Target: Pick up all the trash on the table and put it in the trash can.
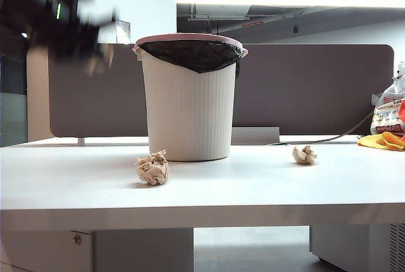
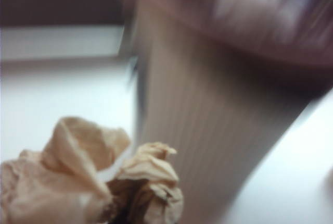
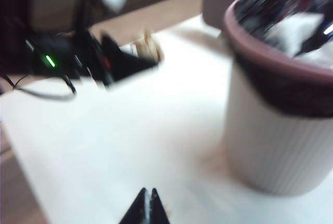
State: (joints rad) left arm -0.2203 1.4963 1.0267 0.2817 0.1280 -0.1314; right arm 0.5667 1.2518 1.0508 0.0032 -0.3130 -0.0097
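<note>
The trash can (image 1: 188, 104), white and ribbed with a pink rim and black liner, stands mid-table. Two crumpled beige paper balls of trash lie on the table (image 1: 266, 190): one (image 1: 152, 167) in front of the can to the left, one (image 1: 304, 154) to the right. My left gripper (image 1: 92, 50) hangs blurred, high and left of the can, shut on a third paper ball (image 2: 78, 182), which fills the near part of the left wrist view; its fingers are hidden there. My right gripper (image 3: 149, 197) is shut and empty above the white tabletop, beside the can (image 3: 281, 125).
A printed plastic bag (image 1: 388, 112) and a yellow cloth (image 1: 381, 140) lie at the table's far right. A grey partition (image 1: 316, 88) runs behind the table. The right wrist view shows the left arm (image 3: 67, 57) with a green light, and white scraps (image 3: 294, 31) inside the can.
</note>
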